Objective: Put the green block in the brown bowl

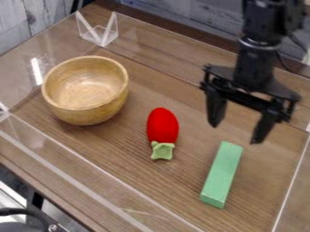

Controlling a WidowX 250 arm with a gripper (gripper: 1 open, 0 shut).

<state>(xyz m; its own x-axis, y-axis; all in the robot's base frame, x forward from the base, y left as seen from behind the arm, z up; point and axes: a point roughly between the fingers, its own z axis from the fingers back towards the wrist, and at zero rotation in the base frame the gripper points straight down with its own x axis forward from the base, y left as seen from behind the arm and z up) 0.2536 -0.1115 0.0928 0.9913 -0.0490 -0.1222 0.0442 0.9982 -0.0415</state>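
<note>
Hand [248, 117]: fingers spread, empty, above the desk [109, 145]. Green block [222, 174]: flat, near the hand. Red strawberry toy [162, 130]: between block and brown bowl [85, 89].

I can read no text, label, brand, number or sign anywhere in my camera view. The green block [222, 174] in the lower right of the frame is plain on the faces I see, the brown bowl [85, 89] at the left shows only wood grain, and the red strawberry toy [162, 130] near the centre carries no marking. The black gripper [248, 112] at the right shows no legible lettering either, nor does the wooden surface [109, 159].
</note>
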